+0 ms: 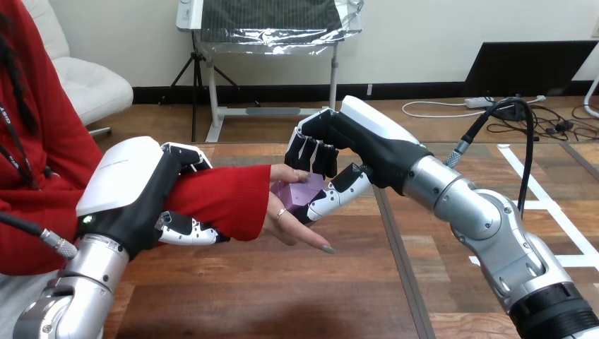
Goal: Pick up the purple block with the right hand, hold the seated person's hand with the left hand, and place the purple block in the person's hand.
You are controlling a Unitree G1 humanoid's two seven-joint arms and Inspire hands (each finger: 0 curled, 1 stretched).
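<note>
Risk: purple block (299, 191) sits at the edge of the person's hand (286, 220), whose palm tilts w/ fingers pointing down toward the table (282, 296). If right hand (357, 145) lets go now, block prob slides off and drops. Hard squeeze from left hand (131, 194) could also make the person pull away. Right hand: fingers curled over block, thumb under it, pinching it; can't tell if it rests on the palm. Left hand: fingers + thumb wrapped round red-sleeved wrist (219, 198).
</note>
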